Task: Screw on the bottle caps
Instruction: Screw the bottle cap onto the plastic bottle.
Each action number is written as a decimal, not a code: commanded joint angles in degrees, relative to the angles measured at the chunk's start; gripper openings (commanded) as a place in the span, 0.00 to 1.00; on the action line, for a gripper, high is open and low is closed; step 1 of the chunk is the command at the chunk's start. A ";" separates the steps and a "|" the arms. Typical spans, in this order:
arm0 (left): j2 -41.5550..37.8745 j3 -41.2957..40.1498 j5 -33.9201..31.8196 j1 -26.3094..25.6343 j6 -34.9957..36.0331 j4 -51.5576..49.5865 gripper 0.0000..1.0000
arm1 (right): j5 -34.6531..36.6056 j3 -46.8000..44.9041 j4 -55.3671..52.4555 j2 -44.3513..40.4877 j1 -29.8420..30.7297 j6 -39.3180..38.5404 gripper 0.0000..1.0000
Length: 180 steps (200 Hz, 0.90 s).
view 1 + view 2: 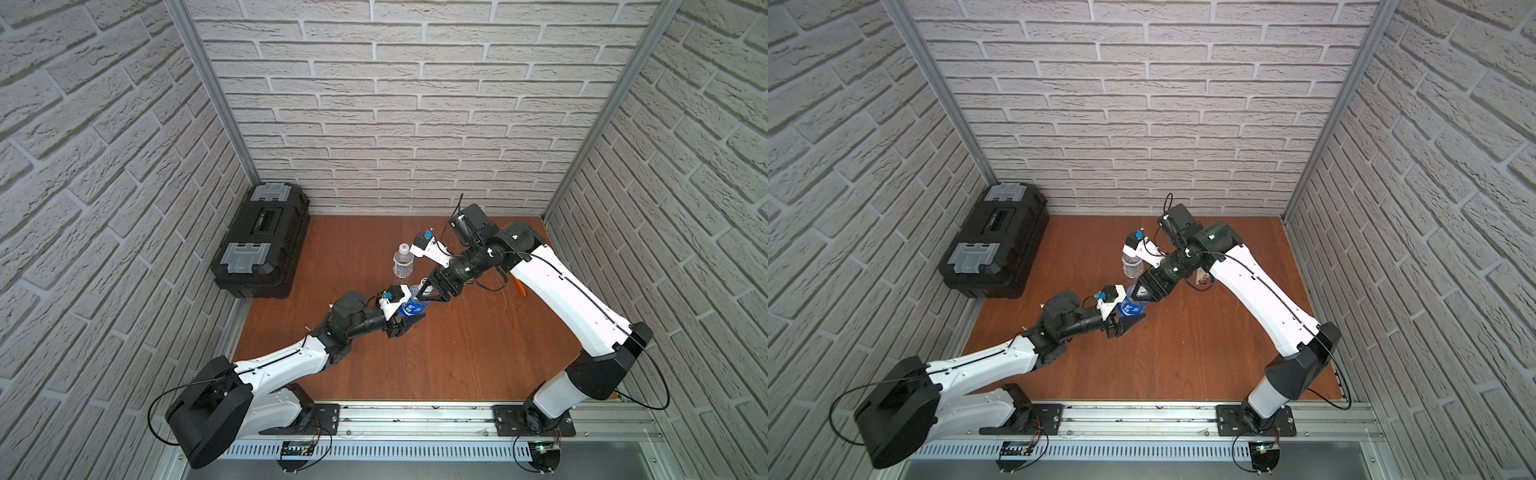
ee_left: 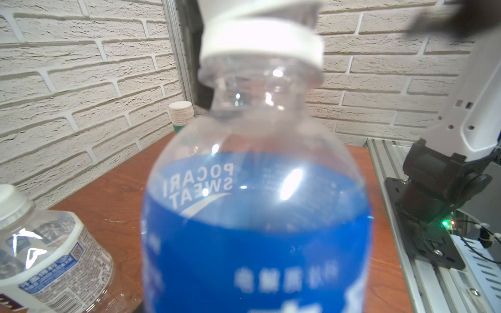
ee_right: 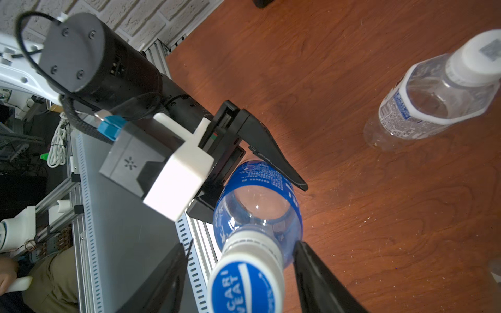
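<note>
Flanking the blue cap (image 3: 244, 287), the right gripper (image 3: 242, 249) is spread, its fingers (image 3: 320, 281) set apart from the cap's sides; nothing is gripped. Cap: blue top, white mark, seated on the neck of the blue-labelled bottle (image 2: 257, 230). Bottle body is clamped by the left gripper (image 1: 410, 314), near the middle of the table (image 1: 457, 353). Left arm (image 1: 282, 357) and right arm (image 1: 561, 299) are stretched inward, meeting there. White-labelled bottle (image 1: 402, 262), capped, stands near behind; toolbox (image 1: 262, 241) and front rail (image 1: 415, 415) lie well apart.

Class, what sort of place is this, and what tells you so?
Probably a robot lab cell: brick-print wall panels box in a wooden tabletop; left arm and right arm bolt to an aluminium rail.
</note>
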 commanded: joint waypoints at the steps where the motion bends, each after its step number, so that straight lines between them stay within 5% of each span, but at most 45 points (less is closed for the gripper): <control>1: 0.69 -0.04 -0.67 -0.27 -0.92 5.04 0.60 | 1.57 -0.76 4.31 -2.96 -0.39 1.84 0.71; 60: 1.04 -1.56 -2.28 -0.07 -2.15 8.42 0.60 | 6.39 -12.40 24.13 -14.16 -2.95 13.29 0.72; 180: -1.37 -2.68 -5.47 0.10 -3.40 11.26 0.61 | 2.79 -17.81 27.09 -12.44 -4.19 17.47 0.61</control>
